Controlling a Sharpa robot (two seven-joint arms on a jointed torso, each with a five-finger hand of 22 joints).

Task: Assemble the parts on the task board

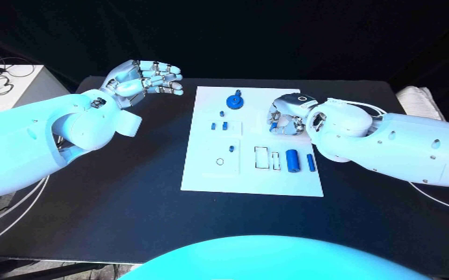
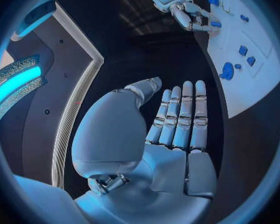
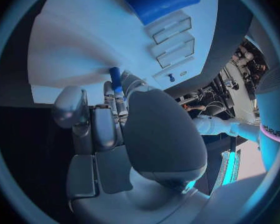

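Right hand pinching blue part

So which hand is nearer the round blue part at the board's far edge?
Right. The right hand hovers over the task board beside the round blue part; the left hand is off the board.

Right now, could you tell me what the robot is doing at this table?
It is assembling small blue parts on the white task board. The right hand is over the board's right side and pinches a small blue part between its fingertips. The left hand hovers off the board's far left corner with fingers apart, holding nothing. A blue cylinder and a round blue part lie on the board.
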